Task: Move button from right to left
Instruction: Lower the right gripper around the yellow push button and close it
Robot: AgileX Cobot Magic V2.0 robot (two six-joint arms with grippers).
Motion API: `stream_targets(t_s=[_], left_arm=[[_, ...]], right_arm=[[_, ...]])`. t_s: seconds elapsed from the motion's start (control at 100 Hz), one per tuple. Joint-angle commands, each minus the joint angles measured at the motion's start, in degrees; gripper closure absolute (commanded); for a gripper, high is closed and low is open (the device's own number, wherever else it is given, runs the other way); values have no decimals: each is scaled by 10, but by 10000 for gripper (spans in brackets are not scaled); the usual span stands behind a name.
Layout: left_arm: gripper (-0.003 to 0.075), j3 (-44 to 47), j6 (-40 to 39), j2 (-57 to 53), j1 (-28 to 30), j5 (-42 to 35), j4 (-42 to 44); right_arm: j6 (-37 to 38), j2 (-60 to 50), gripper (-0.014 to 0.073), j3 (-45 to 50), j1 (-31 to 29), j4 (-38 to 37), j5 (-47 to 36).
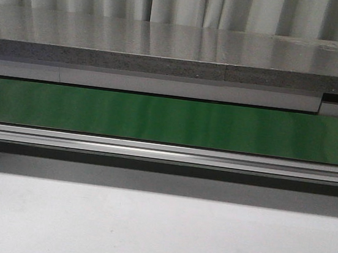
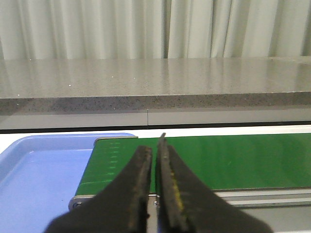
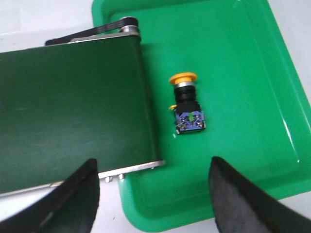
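Across the front view:
Belt: a green conveyor belt point(image 1: 170, 120) runs from 9 o'clock to 3 o'clock through the middle of the picture.
Rail: a silver rail point(image 1: 166, 152) lies along the belt's near edge.
Counter: a grey speckled counter point(image 1: 166, 46) stands behind the belt, at 12 o'clock, with pale curtains point(image 1: 172, 0) above it.
Table: a white table point(image 1: 155, 236) fills the 6 o'clock part.
Arms: neither gripper shows in this view, nor does the button.

Left wrist view:
Left gripper point(image 2: 156, 145): its 2 black fingers are pressed almost together, with only a thin slit between them and nothing in it.
Blue tray point(image 2: 34, 179): lies at 8 o'clock of the fingertips, beside the belt's end.
Belt end: the green belt reaches away toward 3 o'clock.

Right wrist view:
Right gripper point(image 3: 153, 170): its 2 black fingers point(image 3: 77, 199) are spread wide apart, holding nothing.
Green tray point(image 3: 233, 53): sits beside the belt's end, partly under it.
Button point(image 3: 187, 103): lies on its side on the green tray floor, yellow head toward 12 o'clock, near the belt's edge but apart from it, and beyond the spread fingers without touching them.
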Motion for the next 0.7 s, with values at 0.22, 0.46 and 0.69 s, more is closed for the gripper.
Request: stream_targets(t_s=[0.22,0.46,0.69], left_arm=[[715,23,-2,-21,-3,-46,-1],[715,23,-2,-21,-3,-46,-1],[715,23,-2,-21,-3,-46,-1]], right_arm=[[-151,146,137,-123,-61,64,-25],[-236,239,137,-174,-75,64,-29],[-266,311,137,-178,-86,64,-32]])
